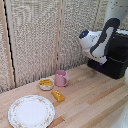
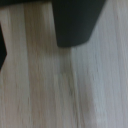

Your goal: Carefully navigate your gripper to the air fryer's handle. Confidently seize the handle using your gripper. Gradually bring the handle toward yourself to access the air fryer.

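Note:
The black boxy air fryer [image 1: 116, 56] stands on the wooden table at the exterior view's right. My white and black arm reaches down in front of it, and the gripper [image 1: 101, 58] sits close against the fryer's front, well above the table. Its fingers are open. The handle is hidden behind the arm in the exterior view. The blurred wrist view shows a stubby black gripper finger above pale wood; the fingertips are seen apart there.
A pink mug [image 1: 61, 78] stands mid-table, with a small bowl holding something yellow [image 1: 46, 83] beside it, a yellow object [image 1: 58, 95] in front, and a patterned plate [image 1: 31, 111] near the front. A woven screen runs along the back.

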